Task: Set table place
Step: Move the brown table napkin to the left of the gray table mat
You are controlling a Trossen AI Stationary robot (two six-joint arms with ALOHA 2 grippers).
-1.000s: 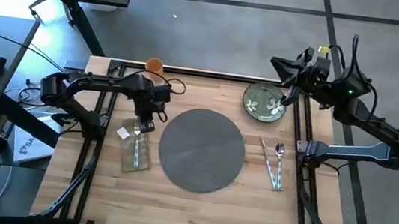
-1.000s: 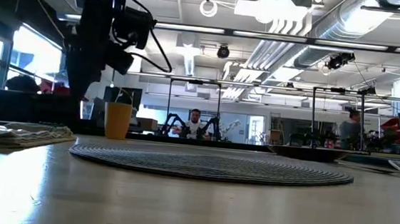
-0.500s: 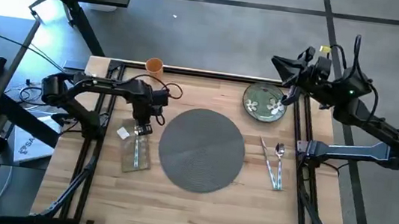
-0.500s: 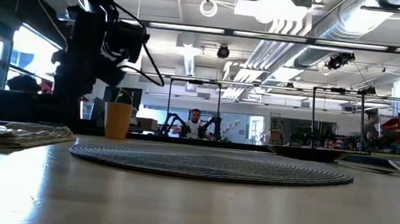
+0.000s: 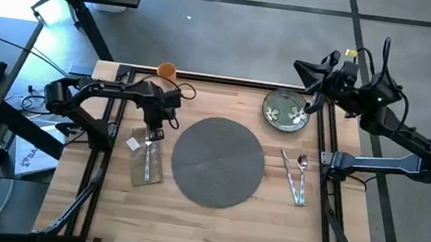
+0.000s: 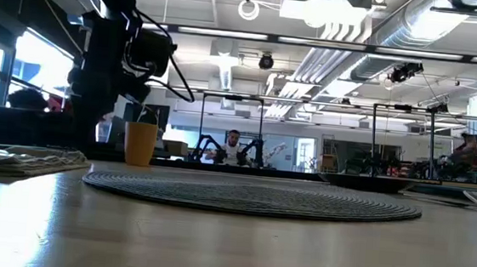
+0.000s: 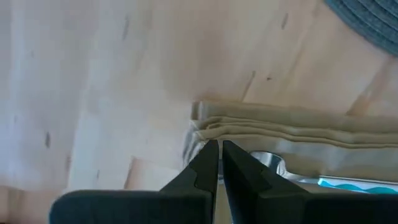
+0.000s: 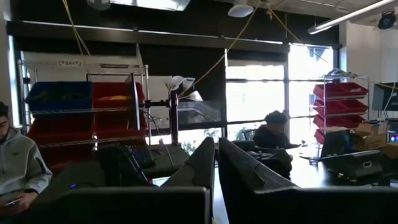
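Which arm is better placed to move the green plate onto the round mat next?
Probably the right arm: its gripper hangs beside the green plate, while the left gripper is over the napkin, across the mat.

Left arm's busy over the table, right arm's parked off at the far right corner.

The left arm reaches in from the left edge, elbow bent, wrist tipped down so the left gripper points at the tabletop on the left side; its two dark fingers are pressed together with barely a sliver between them. The right arm is folded back on itself at the far right, forearm raised and wrist about level, with the right gripper aimed out across the room, and its fingers are closed up just as tight, nothing between them.
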